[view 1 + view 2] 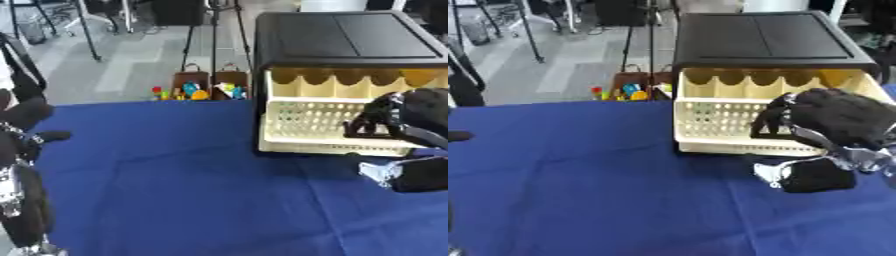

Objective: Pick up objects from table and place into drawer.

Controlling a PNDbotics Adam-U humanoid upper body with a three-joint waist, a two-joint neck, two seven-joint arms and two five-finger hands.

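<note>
A black-topped drawer cabinet (763, 42) stands at the far right of the blue tablecloth (201, 190), and its cream plastic drawer (710, 122) is pulled out toward the robot. The drawer's front wall is perforated with small holes and its back edge is scalloped. What lies inside it cannot be made out, since the robot's right hand covers the right part of the opening.

Just in front of the drawer is a part of the robot's right hand with a dark, blocky body and a pale grey or silvery end pointing left. It sits below the drawer's front wall, outside the drawer.

The right hand (776, 120) comes in from the right side and hangs at the front of the open drawer, black fingers (367, 122) curled downward against the perforated wall. Whether they clasp anything cannot be told; the dark shapes run together there. The forearm behind it is bulky and black, with a silver part showing.

The left hand (26, 117) rests at the left edge of the left eye view, dark and rounded, with one finger or the thumb sticking out to the right over the cloth; it is well apart from the drawer and holds nothing.

Beyond the table's far edge, on the grey floor, stand two brown bags (210, 82) with colourful toys (188, 91) at their base.
</note>
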